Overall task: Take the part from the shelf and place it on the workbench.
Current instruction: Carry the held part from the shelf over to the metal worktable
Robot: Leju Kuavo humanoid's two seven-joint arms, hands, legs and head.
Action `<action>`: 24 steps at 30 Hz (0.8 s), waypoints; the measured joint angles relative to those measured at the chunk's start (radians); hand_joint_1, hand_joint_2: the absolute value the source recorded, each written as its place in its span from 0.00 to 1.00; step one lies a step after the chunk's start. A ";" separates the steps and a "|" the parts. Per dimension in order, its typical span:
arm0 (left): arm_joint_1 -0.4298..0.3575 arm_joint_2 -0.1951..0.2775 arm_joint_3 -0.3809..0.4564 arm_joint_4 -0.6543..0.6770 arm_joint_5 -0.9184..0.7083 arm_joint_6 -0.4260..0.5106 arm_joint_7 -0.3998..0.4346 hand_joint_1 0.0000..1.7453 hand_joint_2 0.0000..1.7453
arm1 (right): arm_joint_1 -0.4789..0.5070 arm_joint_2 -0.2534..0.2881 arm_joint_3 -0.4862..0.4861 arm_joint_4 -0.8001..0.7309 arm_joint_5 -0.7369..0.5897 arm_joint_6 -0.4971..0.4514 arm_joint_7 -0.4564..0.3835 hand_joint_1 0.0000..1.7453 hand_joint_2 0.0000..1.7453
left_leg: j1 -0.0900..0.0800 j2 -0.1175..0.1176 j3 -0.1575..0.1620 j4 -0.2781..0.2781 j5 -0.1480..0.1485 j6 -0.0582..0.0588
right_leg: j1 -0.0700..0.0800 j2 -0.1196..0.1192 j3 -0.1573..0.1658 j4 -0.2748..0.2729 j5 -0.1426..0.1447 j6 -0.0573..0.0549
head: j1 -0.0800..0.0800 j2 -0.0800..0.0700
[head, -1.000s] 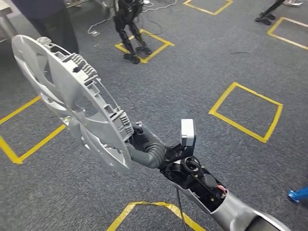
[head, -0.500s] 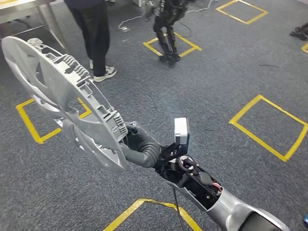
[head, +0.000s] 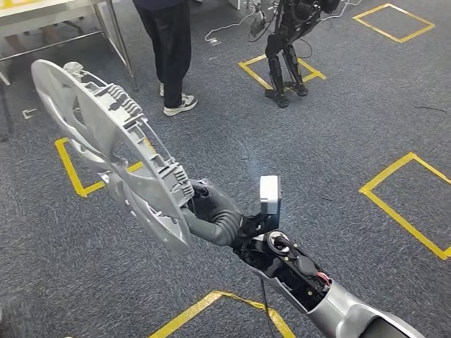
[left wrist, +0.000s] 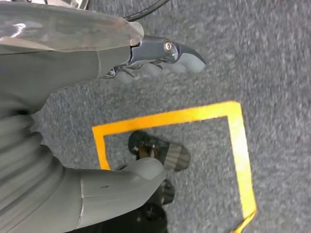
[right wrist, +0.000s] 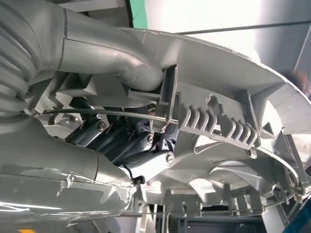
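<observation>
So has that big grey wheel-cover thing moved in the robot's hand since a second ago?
No, not within the grip: the right hand holds the part at the same rim spot. The floor markings and the person shift because the camera turned.

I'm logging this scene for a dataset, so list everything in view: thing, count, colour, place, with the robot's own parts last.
Part: one, silver-grey ribbed disc like a wheel cover, held up over the floor at left.
Carpet: one, dark grey-blue, whole floor.
Tape squares: several, yellow, marked out on the carpet.
Table: one, pale top on metal legs, far left.
Person: one, dark trousers and light shoes, standing beside the table.
Other robot: one, black legs, standing on a far tape square.
Cables: a few, pale, on the far floor.
Right hand: grey, grips the part's rim.
Left hand: grey, hanging over the carpet, holding nothing.
</observation>
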State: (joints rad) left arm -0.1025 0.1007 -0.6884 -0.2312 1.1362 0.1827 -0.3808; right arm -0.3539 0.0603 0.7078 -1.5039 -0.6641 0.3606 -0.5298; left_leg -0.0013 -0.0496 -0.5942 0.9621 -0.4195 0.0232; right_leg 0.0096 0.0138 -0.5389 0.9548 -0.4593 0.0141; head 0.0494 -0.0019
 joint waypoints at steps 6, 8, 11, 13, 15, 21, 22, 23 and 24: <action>-0.002 -0.001 -0.001 0.000 0.002 0.001 0.000 0.00 1.00 | 0.001 0.000 -0.001 0.004 0.000 0.005 -0.005 1.00 1.00 | 0.001 0.000 0.003 -0.010 0.006 -0.010 | 0.001 0.001 -0.001 0.000 0.002 -0.006 | -0.017 0.000; -0.002 -0.001 -0.001 0.000 0.004 0.002 0.001 0.00 1.00 | 0.002 0.000 -0.002 0.005 0.000 0.008 -0.007 1.00 1.00 | 0.001 0.000 0.004 -0.011 0.006 -0.011 | 0.001 0.001 -0.002 0.000 0.002 -0.007 | -0.020 0.000; -0.002 -0.001 -0.001 0.000 0.005 0.003 0.001 0.00 1.00 | 0.002 0.000 -0.003 0.008 0.000 0.012 -0.008 1.00 1.00 | 0.001 0.000 0.004 -0.011 0.006 -0.011 | 0.001 0.001 -0.002 0.000 0.002 -0.007 | -0.023 0.000; -0.002 -0.002 -0.001 0.000 0.007 0.003 0.001 0.00 1.00 | 0.001 0.000 -0.004 0.009 0.001 0.013 -0.008 1.00 1.00 | 0.001 0.000 0.004 -0.012 0.006 -0.011 | 0.000 0.001 -0.001 0.000 0.001 -0.008 | -0.024 0.000; -0.002 -0.002 -0.001 0.000 0.010 0.003 0.001 0.00 1.00 | 0.001 0.000 -0.004 0.010 0.003 0.013 -0.007 1.00 1.00 | 0.002 0.000 0.004 -0.012 0.006 -0.011 | 0.000 0.001 -0.001 0.000 0.001 -0.008 | -0.024 0.000; -0.002 -0.002 -0.002 0.000 0.013 0.003 0.001 0.00 1.00 | 0.002 0.000 -0.003 0.010 0.020 0.010 0.000 1.00 1.00 | -0.003 0.000 0.003 -0.009 0.004 -0.008 | -0.004 0.001 0.001 -0.004 0.002 -0.005 | -0.025 0.000; -0.002 -0.002 -0.002 0.000 0.013 0.003 0.001 0.00 1.00 | 0.002 0.000 -0.003 0.010 0.020 0.009 0.000 1.00 1.00 | -0.003 0.000 0.003 -0.008 0.003 -0.007 | -0.005 0.001 0.001 -0.004 0.001 -0.004 | -0.025 0.000; -0.002 -0.002 -0.002 0.000 0.013 0.003 0.001 0.00 1.00 | 0.002 0.000 -0.003 0.010 0.020 0.009 0.000 1.00 1.00 | -0.004 0.000 0.003 -0.007 0.003 -0.005 | -0.006 0.001 0.001 -0.004 0.001 -0.003 | -0.025 0.000; -0.003 -0.001 -0.002 0.000 0.013 0.003 0.001 0.00 1.00 | 0.002 0.000 -0.003 0.010 0.020 0.009 0.000 1.00 1.00 | -0.005 0.000 0.003 -0.006 0.002 -0.003 | -0.007 0.001 0.002 -0.004 0.000 -0.001 | -0.025 0.000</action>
State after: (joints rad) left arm -0.1052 0.0993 -0.6904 -0.2312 1.1497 0.1860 -0.3800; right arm -0.3515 0.0603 0.7052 -1.4939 -0.6439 0.3695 -0.5295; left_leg -0.0060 -0.0493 -0.5912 0.9560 -0.4179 0.0199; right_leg 0.0022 0.0144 -0.5371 0.9512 -0.4589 0.0130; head 0.0241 -0.0019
